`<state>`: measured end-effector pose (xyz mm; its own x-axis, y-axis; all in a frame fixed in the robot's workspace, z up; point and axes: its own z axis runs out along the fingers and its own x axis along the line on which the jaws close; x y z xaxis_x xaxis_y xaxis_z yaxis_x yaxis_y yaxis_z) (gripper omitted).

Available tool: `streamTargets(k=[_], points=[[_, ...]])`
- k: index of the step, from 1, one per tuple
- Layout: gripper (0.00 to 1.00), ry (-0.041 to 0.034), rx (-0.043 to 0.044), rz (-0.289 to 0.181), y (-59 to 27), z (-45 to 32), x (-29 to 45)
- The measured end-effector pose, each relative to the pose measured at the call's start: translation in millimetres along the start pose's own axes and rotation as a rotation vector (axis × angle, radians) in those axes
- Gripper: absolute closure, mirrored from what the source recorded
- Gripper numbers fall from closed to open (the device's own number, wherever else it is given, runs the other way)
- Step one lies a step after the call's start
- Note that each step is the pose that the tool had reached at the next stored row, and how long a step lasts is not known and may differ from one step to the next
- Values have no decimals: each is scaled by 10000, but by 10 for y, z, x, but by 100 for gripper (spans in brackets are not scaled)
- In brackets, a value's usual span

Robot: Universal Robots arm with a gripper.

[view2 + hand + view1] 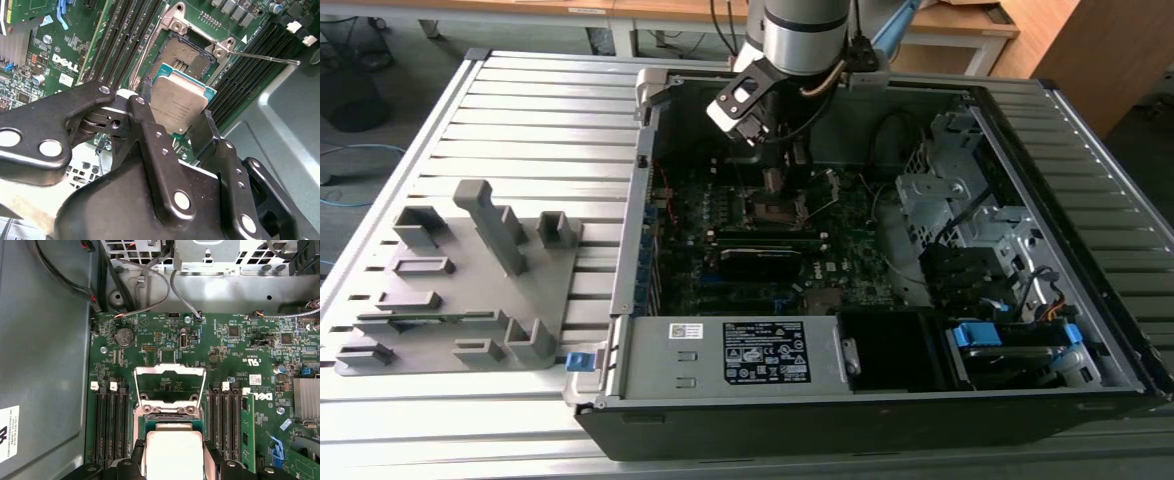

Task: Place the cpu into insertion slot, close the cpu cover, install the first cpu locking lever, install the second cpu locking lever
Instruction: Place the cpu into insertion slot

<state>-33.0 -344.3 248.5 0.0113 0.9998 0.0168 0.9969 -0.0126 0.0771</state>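
Holds the cpu (179,102), silver top up, by 2 opposite edges in the gripper (172,112), black fingers (144,119) clamped against it. Hangs it just over the insertion slot (186,54), covering the nearer part, the rest of the pin field bare; cannot tell whether touching. Has the cpu cover (170,372) swung up and open beyond the slot, 1 thin lever (265,56) sticking out free. Sits between memory slots (112,425) on the green motherboard (841,215), inside the open computer case (854,425), upper middle of the exterior view.
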Motion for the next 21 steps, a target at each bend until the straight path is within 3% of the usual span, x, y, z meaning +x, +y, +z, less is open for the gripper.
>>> streamTargets(k=[3,6,16,21], points=[[46,-4,256,3,4,4,-1],[46,-8,303,4,4,3,-1],[46,22,267,4,-5,127,-3],[46,62,112,-17,-22,174,-3]])
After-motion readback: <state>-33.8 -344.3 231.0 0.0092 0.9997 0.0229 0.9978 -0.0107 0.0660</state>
